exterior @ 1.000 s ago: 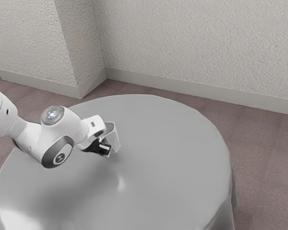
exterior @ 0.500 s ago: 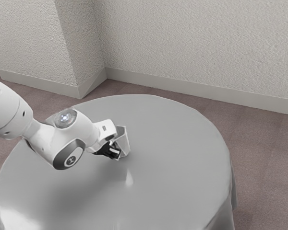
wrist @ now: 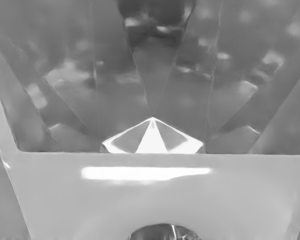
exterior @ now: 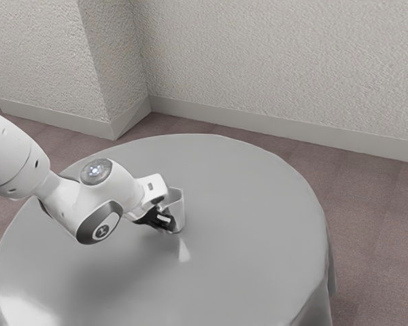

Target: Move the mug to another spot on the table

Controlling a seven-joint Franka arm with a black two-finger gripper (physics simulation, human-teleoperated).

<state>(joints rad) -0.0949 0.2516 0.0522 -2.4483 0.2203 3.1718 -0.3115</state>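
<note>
The claw (exterior: 162,219) is clenched on the handle of the mug (exterior: 176,207), left of centre on the round surface (exterior: 272,231) in the exterior view. It looks rigid, light and glossy, so probably slippery. A firm pinch across the handle suits it

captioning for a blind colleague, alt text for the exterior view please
A white robot arm reaches from the exterior view's left over a round grey table, its black jaws closed on a pale grey glossy mug near the table's middle. Behind are textured white walls and a brownish floor.
</note>
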